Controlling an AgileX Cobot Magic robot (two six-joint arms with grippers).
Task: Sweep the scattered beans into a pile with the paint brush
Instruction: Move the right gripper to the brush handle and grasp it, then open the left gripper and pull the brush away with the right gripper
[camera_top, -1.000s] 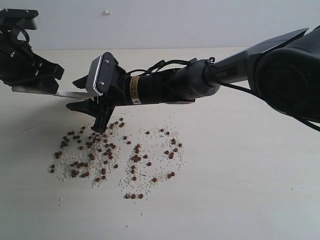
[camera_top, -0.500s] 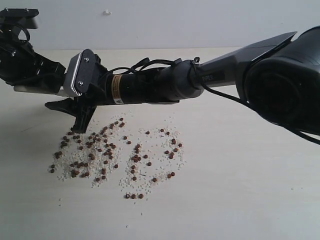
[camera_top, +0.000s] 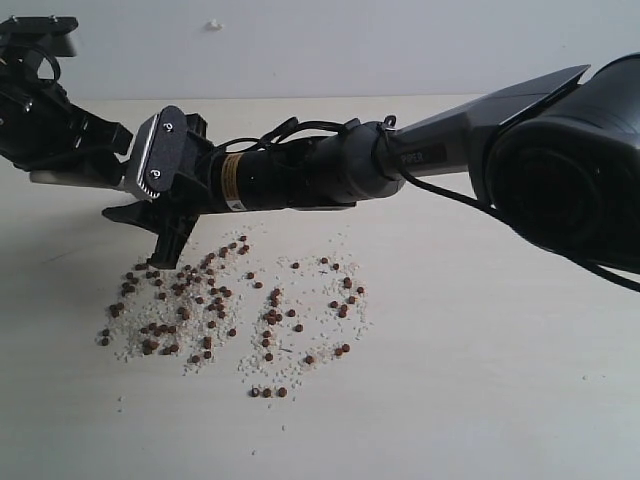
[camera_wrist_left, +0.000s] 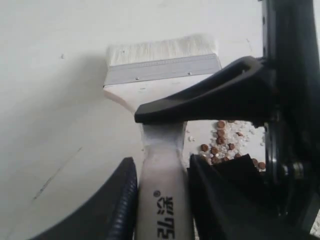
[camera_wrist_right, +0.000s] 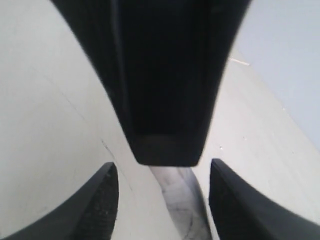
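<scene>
Right gripper (camera_top: 140, 238) has slid left, jaws spread astride the paint brush (camera_wrist_left: 159, 90): pale wood handle, riveted silver band, off-white bristles. Left gripper (camera_wrist_left: 161, 162) clamps that handle at far left. Round reddish-brown beans (camera_top: 200, 300) lie scattered in white grit (camera_top: 262, 368) on the matte cream table (camera_top: 480, 390); plain grey wall (camera_top: 350, 40) behind.

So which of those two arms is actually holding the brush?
The left arm: its fingers are shut on the paint brush by its cream handle. The right arm has its fingers open around it.
</scene>
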